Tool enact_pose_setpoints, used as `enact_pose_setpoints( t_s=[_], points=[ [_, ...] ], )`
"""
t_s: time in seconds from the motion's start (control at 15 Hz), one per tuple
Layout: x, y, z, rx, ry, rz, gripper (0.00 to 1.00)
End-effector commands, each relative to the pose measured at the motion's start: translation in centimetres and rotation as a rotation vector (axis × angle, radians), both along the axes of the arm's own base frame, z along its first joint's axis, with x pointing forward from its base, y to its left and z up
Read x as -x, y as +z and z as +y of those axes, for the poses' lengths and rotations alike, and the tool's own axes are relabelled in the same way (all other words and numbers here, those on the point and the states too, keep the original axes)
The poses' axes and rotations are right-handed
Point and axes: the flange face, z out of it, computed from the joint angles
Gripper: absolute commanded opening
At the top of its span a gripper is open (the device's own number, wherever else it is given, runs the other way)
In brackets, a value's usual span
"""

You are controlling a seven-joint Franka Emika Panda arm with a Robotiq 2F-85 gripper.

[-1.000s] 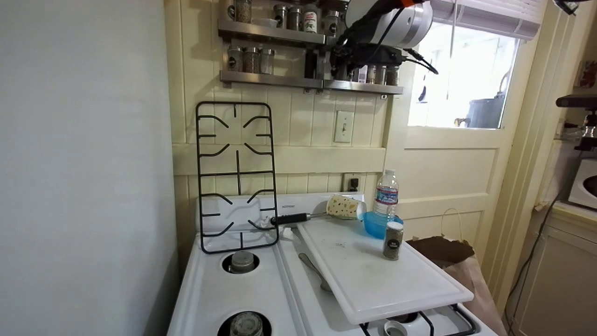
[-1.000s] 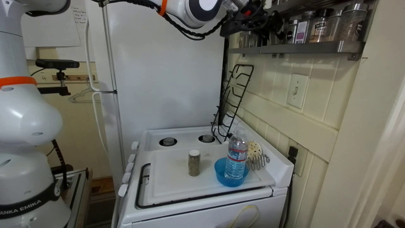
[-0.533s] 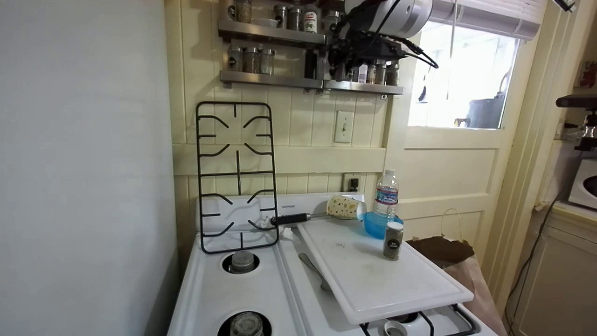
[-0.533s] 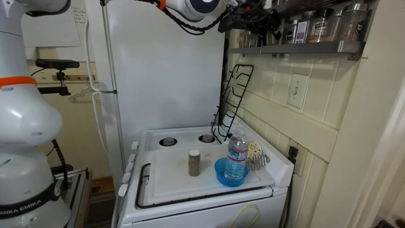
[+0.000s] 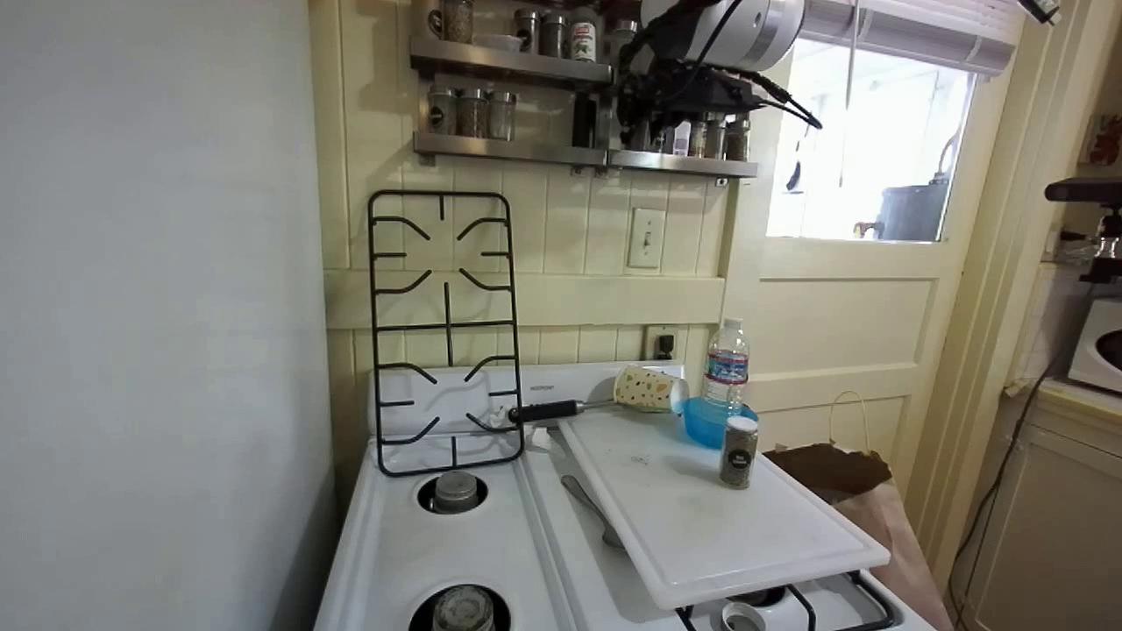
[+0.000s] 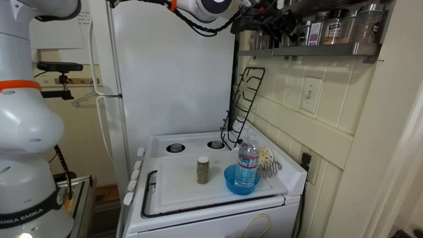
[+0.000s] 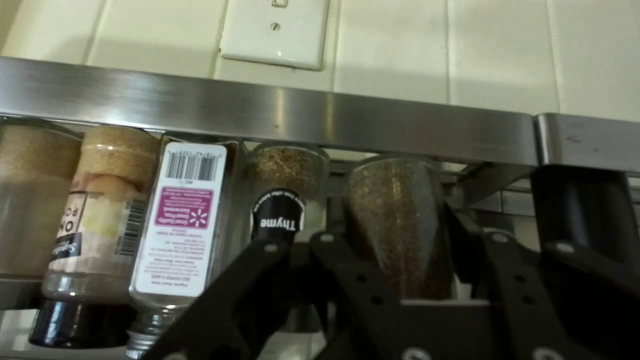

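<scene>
Black and bulky, my hand (image 7: 395,217) pinches a glass spice jar (image 7: 397,230) by its sides at the metal shelf (image 7: 280,112), beside the thyme jar (image 7: 285,185). I expect slick, rigid, breakable glass, fairly light, best held gently across its straight middle.

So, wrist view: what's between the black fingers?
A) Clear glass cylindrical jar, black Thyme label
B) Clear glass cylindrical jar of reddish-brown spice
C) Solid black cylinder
B, the reddish-brown spice jar: the fingers flank it, one on each side; whether they grip it is unclear.
</scene>
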Motion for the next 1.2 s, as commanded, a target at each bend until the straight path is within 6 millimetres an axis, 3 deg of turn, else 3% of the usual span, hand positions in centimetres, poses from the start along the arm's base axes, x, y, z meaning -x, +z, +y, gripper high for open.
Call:
enact_pose_setpoints(
  t_s=[0.0, 0.13, 0.47, 0.53, 0.67, 0.87, 1.13],
  points=[
    [-1.6, -1.7, 0.3, 0.009, -0.037, 0.027, 0.24],
    [-2.1, -2.7, 0.5, 0.018, -0.039, 0.043, 0.24],
    [-2.7, -1.9, 0.7, 0.028, -0.047, 0.027, 0.24],
    [-2.9, -1.7, 0.6, 0.03, -0.051, 0.026, 0.74],
    [-3.0, -1.7, 0.6, 0.032, -0.053, 0.027, 0.79],
    [-3.1, -1.6, 1.0, 0.036, -0.042, 0.031, 1.0],
    [-2.5, -1.2, 1.0, 0.033, -0.035, 0.026, 1.0]
  ],
)
